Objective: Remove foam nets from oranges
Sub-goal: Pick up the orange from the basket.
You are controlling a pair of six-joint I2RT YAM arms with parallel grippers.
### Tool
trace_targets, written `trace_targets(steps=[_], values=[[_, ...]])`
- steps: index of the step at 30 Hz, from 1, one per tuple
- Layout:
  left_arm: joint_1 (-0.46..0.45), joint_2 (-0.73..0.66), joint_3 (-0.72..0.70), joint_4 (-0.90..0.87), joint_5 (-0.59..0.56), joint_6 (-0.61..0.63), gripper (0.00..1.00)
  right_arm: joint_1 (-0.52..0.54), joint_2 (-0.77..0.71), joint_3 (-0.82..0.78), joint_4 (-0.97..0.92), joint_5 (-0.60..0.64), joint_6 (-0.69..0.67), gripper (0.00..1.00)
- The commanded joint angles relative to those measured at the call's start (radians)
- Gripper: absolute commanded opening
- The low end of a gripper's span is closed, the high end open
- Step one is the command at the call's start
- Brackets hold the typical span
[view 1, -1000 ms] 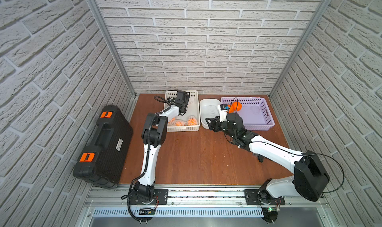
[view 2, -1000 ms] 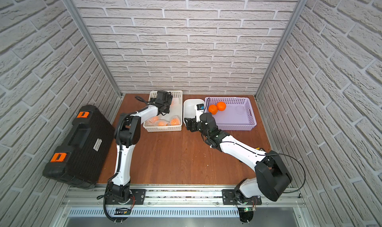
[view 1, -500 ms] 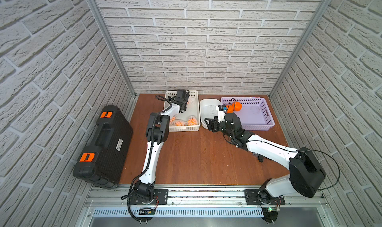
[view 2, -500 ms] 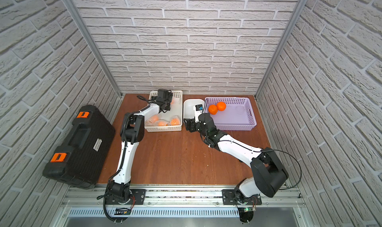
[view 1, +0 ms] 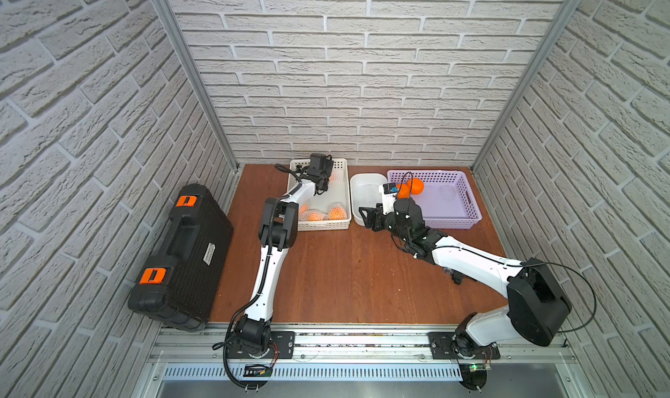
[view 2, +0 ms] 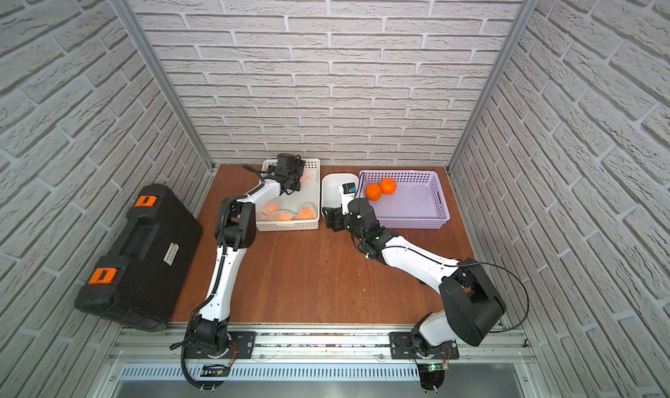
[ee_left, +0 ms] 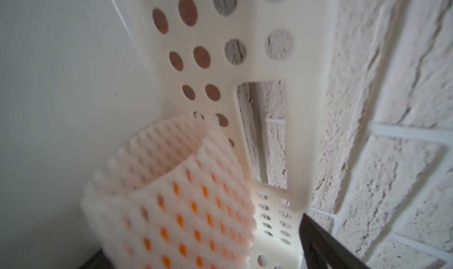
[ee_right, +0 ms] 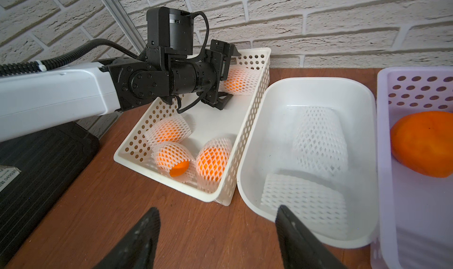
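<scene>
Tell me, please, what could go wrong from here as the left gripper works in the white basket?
1. The netted orange sits close to the far wall of the white basket, so the open left gripper may catch that wall and shove the basket.
2. The jaws might pinch only foam, and the fruit could slip out or roll.
3. The open right gripper hovers beside the white tub; moving in, it could clip the rim.

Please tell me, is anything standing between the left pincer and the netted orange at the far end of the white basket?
Nothing visible does. The left pincer is open inside the white basket, and the netted orange lies directly in front of its jaws. The basket's far wall is behind the orange, not between.
</scene>
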Motion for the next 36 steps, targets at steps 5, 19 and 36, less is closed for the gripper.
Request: trace_targets(steps=[5, 19, 36], values=[[-0.004, 0.019, -0.047, -0.054, 0.009, 0.041, 0.98, 0.007, 0.006, -0.002, 0.05, 0.019, -0.003, 0.75], [-0.031, -0.04, 0.071, -0.388, -0.119, 0.067, 0.9, 0.007, -0.011, -0.016, 0.057, 0.024, 0.0, 0.75], [-0.005, 0.114, 0.22, -0.421, -0.076, 0.042, 0.73, 0.005, -0.03, -0.033, 0.063, 0.043, -0.009, 0.75]])
